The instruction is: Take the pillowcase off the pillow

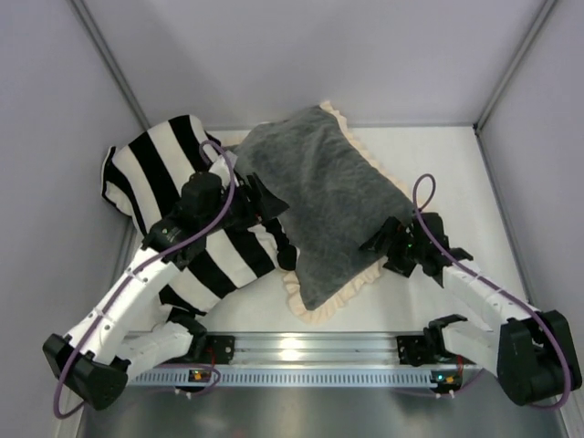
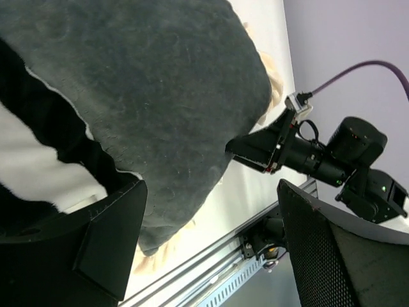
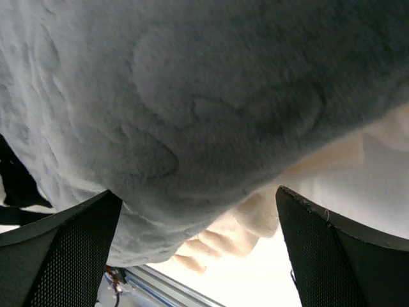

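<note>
The fuzzy dark grey pillow (image 1: 324,196) with its cream frill (image 1: 333,297) lies plump in the middle of the table. The pillow is in open view. My left gripper (image 1: 276,224) stands open at the pillow's left edge, with nothing between its fingers. In the left wrist view the left gripper (image 2: 211,185) faces the grey pillow (image 2: 160,83) and holds none of it. My right gripper (image 1: 385,248) is open at the pillow's right edge. In the right wrist view the right gripper (image 3: 197,192) brackets the grey pillow (image 3: 192,96) and the frill (image 3: 252,227), unclamped.
A black-and-white striped pillowcase (image 1: 164,173) lies at the left under my left arm, overlapping the pillow's left side. A metal rail (image 1: 310,347) runs along the near edge. Grey walls close in the table on the left, back and right.
</note>
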Available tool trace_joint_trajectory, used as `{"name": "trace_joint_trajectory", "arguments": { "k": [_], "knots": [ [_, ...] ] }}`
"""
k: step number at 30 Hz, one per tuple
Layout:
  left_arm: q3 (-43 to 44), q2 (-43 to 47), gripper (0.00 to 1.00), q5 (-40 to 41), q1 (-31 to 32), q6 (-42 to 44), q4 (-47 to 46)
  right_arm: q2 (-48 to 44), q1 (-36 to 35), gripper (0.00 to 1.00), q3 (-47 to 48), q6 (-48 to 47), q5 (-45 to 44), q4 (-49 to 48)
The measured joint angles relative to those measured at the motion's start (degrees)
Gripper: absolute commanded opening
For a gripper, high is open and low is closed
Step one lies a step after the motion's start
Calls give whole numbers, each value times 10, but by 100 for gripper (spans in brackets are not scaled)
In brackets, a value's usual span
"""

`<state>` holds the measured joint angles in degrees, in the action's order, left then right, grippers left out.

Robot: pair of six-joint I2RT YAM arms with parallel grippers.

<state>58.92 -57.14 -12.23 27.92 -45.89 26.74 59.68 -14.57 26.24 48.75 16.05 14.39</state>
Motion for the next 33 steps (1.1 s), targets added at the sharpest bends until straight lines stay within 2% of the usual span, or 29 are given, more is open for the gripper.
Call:
{"name": "trace_joint_trajectory", "arguments": {
  "k": [8, 9, 11, 12, 13, 14, 15, 20, 23, 25, 29, 33],
  "knots": [
    [17, -70, 87, 91, 74, 31, 17, 70, 30, 99, -23, 42, 50, -160],
    [17, -81, 87, 99, 79, 33, 20, 78, 36, 97, -31, 48, 54, -190],
    [18, -106, 87, 120, 89, 37, 24, 93, 45, 77, -46, 61, 62, -242],
    [19, -113, 87, 125, 92, 37, 25, 103, 50, 62, -52, 68, 64, -265],
    [20, -122, 87, 133, 96, 37, 29, 114, 54, 29, -53, 73, 66, -287],
    [22, -128, 86, 137, 99, 37, 31, 125, 57, 11, -54, 77, 68, -305],
    [25, -135, 86, 143, 103, 37, 34, 135, 61, 0, -54, 85, 71, -324],
    [40, -156, 86, 164, 122, 37, 37, 157, 88, 0, -47, 100, 91, -361],
    [47, -158, 86, 172, 130, 39, 38, 130, 116, 0, -25, 92, 93, -324],
    [50, -159, 86, 178, 134, 40, 37, 81, 147, 0, 13, 68, 83, -256],
    [52, -159, 86, 188, 137, 44, 37, 4, 198, 0, 176, -15, 41, -95],
    [56, -158, 84, 201, 151, 56, 38, 2, 209, 0, 403, -110, 16, 15]
  ]
}}
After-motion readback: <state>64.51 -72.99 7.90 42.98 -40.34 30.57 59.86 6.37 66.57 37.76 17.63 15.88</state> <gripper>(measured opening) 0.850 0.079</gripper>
